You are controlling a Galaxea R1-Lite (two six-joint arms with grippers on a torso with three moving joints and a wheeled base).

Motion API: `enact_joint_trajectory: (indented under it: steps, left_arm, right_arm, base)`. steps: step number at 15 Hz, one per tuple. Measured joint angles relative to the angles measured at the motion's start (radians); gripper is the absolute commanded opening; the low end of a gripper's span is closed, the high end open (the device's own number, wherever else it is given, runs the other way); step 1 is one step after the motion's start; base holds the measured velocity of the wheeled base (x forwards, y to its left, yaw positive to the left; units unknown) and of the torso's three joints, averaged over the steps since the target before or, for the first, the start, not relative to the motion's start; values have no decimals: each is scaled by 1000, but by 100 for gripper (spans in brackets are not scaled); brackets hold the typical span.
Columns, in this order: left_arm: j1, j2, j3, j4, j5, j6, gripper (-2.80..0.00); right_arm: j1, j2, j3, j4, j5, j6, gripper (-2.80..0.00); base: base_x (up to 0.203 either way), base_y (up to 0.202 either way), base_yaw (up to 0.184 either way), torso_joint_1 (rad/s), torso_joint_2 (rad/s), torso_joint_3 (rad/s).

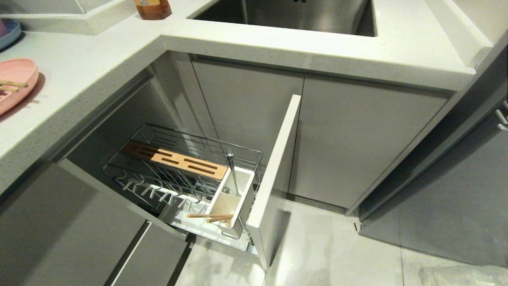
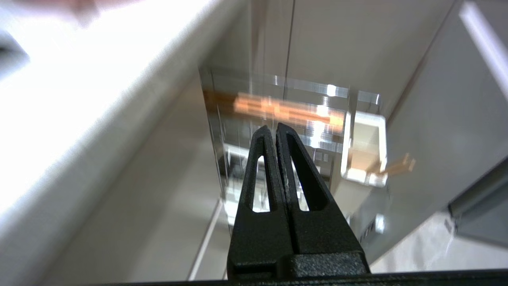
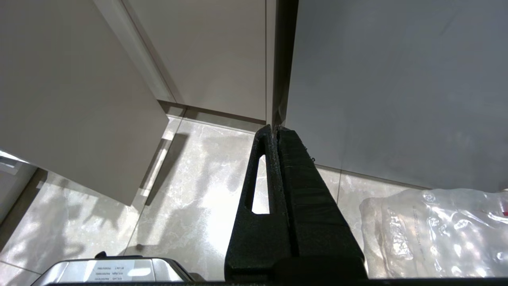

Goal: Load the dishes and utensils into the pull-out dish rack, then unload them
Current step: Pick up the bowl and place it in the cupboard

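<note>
Left hand (image 2: 275, 129) clenched, empty, beside table edge. Ahead and below it: pull-out dish rack (image 1: 186, 174), chopsticks (image 1: 210, 217) across white utensil box (image 1: 230, 200), spoon (image 1: 232, 171) upright inside. Pink plate (image 1: 16, 81) on table (image 1: 79, 71). Right hand (image 3: 274, 130) clenched, empty, above floor.

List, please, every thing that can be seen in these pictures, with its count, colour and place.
pull-out dish rack: one, chrome, pulled out under the counter
wooden block: one, slotted, on the rack
utensil box: one, white, rack's front end
metal spoon: one, upright in the box
chopsticks: two, wooden, across the box
pink plate: one, on the counter, more chopsticks on it
sink: one, steel
left gripper: shut, above the rack
right gripper: shut, over the floor
</note>
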Motion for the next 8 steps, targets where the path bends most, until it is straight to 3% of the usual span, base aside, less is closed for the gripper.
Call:
enact_joint_trajectory:
  steps: [4,8]
  left_arm:
    - [-30,208,-325,65,83,-1,-280]
    - [-164,466,-643,79,338,1,-280]
  right_arm:
    - [0,0,0,0,0,0,-280]
    - [0,0,0,0,0,0,-280]
  base:
    - [0,0,0,0,0,0]
    - [0,0,0,0,0,0]
